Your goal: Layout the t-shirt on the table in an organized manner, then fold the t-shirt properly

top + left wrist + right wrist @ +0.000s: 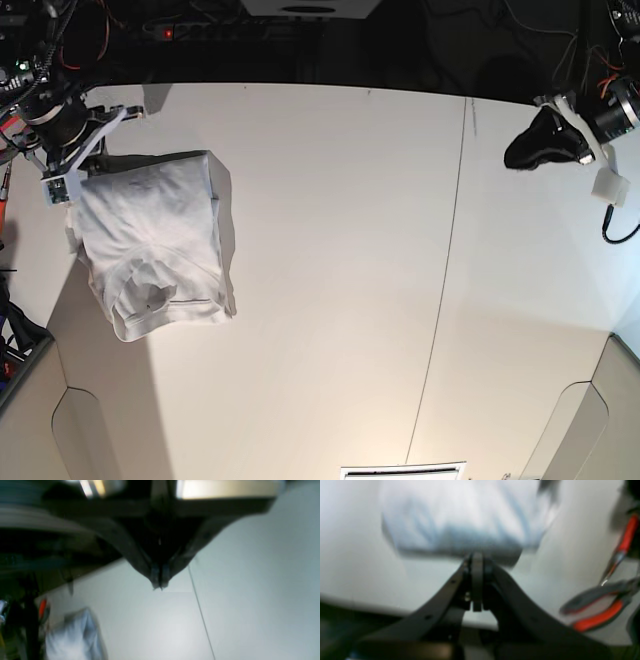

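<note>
At the bench's (pixel 330 250) corner, a folded white t-shirt (pixel 155 235) lies.
Both claws closed, empty: right claw (pixel 477 562) beside it; left claw (pixel 160 581) apart. Judgement: square edges gently.

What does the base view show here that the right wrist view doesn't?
Only the base view shows the whole t-shirt folded near one table edge, collar visible, the seam line, and the left gripper far off at the opposite side. Only the right wrist view shows red-handled pliers on the table and the right gripper close up, its jaws shut. Both show the shirt and the tabletop.
</note>
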Robot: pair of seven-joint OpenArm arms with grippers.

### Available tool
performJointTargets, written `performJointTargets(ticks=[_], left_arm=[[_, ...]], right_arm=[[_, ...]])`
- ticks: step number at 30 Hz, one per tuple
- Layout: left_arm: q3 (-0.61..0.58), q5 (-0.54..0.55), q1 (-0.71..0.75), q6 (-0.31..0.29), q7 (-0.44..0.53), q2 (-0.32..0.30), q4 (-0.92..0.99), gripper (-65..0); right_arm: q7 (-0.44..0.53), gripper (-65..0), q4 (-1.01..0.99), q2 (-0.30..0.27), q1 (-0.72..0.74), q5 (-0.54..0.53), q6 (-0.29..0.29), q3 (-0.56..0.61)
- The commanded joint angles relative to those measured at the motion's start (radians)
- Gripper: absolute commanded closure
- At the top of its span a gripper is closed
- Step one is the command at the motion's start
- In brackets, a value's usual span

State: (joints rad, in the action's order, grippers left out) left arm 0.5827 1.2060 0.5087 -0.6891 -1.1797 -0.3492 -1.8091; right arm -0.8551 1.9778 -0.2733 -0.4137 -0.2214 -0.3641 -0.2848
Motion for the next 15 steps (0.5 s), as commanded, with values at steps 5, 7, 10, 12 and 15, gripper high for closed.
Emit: performJointTargets(ticks=[5,7,10,12,15], left_arm=[[0.006,0.035,0.190,-0.009,-0.009,-0.068,-0.017,0.0],[0.006,0.035,0.278,-0.009,-0.010,-0.103,-0.016,0.0],[0.006,0.036,0.396,-0.009,0.004,-0.145,-0.002,0.0],[0.005,0.035,0.451,-0.009,0.052,-0.162,0.027,0.0],[0.005,0.012,0.497,-0.009,0.171,-0.173,0.113,0.0]], right_arm=[[-0.044,0.0,0.019,-0.073,-0.130,-0.117,-0.075,-0.004],[-0.043,0.0,0.019,-0.102,-0.192,-0.153,-0.083,-0.004],[-0.043,0.0,0.012,-0.138,-0.275,-0.202,-0.089,-0.004],[-0.043,0.0,-0.010,-0.158,-0.316,-0.244,-0.089,-0.003],[-0.043,0.0,-0.090,-0.192,-0.351,-0.320,-0.089,0.005]])
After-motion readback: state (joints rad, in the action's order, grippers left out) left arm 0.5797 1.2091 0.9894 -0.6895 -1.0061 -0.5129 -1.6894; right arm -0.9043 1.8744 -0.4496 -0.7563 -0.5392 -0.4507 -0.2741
